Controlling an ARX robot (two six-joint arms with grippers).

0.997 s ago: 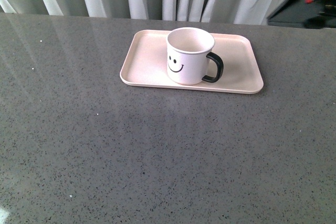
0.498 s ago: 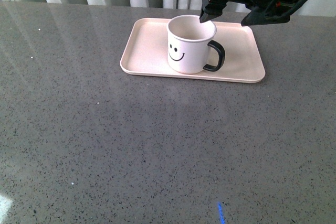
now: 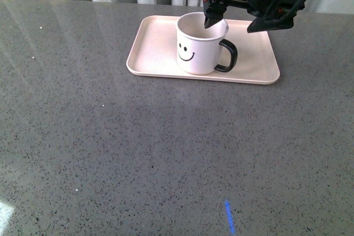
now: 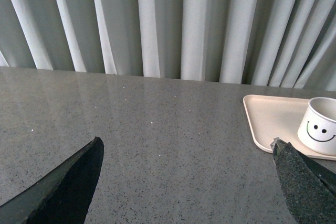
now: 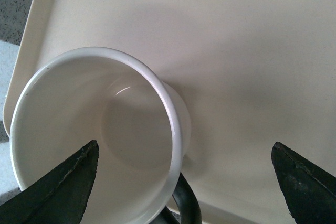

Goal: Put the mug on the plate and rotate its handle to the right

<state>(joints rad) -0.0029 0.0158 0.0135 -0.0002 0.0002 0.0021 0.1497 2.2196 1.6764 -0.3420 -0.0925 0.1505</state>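
Observation:
The white mug (image 3: 197, 48) with a black smiley face stands upright on the pale pink plate (image 3: 155, 59). Its black handle (image 3: 228, 56) points right. My right gripper (image 3: 235, 21) is open just above the mug's right side. One finger (image 3: 212, 17) hangs over the mug's mouth and the other is over the plate beyond the handle. In the right wrist view the mug (image 5: 105, 129), the handle (image 5: 184, 205) and the plate (image 5: 252, 51) lie below the open gripper (image 5: 184, 187). My left gripper (image 4: 186, 182) is open and empty over bare table, left of the plate (image 4: 270, 119) and mug (image 4: 320, 127). It is outside the front view.
The grey speckled tabletop (image 3: 138, 147) stretches wide in front of and left of the plate. Pale curtains (image 4: 168, 24) hang behind the table's far edge. A small blue mark (image 3: 229, 218) lies on the table near the front.
The right arm came into view from the upper right, then moved left and lower over the mug. The mug and plate have stayed in place.

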